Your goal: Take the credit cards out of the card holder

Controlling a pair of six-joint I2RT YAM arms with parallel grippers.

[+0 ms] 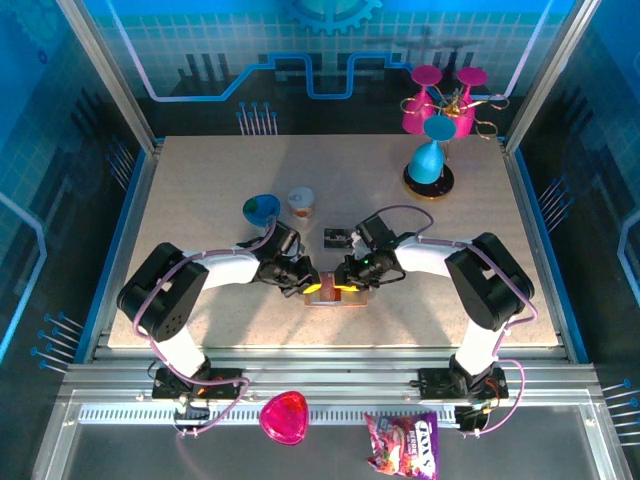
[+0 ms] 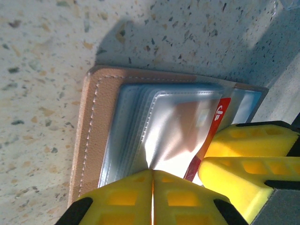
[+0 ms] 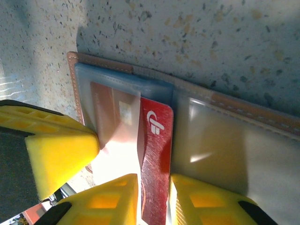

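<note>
Top external view hides most of the wallet (image 1: pixel 335 299): both arms meet over it near the front middle of the table (image 1: pixel 200 180), and only a tan sliver and a patch of red show between and beneath the left gripper (image 1: pixel 308 285) and the right gripper (image 1: pixel 348 283). The left wrist view shows it lying open and flat. Its near edge is covered by that gripper's yellow fingers (image 2: pixel 117 201), which are pressed together with only a hairline between them, pinching the bunched edge of a clear sleeve (image 2: pixel 173 126). Glare on the plastic washes out what sits inside, so whether another card lies in the other sleeves cannot be told. The right wrist view shows a red card (image 3: pixel 157 140) with a pale mark, partly out of its sleeve. Its left part is clouded by plastic and its lower end runs out of the frame. The right gripper's fingers (image 3: pixel 201 201) stand on either side of that lower end, not yet closed on it. Behind the arms, well apart from the wallet, stand a blue-green bowl (image 1: pixel 262 208), a small cup (image 1: pixel 301 202) and a small dark object (image 1: pixel 335 237) too small to identify. At the far right are a blue cone (image 1: pixel 428 160) and pink goblets (image 1: pixel 440 100). On the front rail lie a pink heart-shaped dish (image 1: pixel 285 417) and a sweet bag (image 1: pixel 402 445).
</note>
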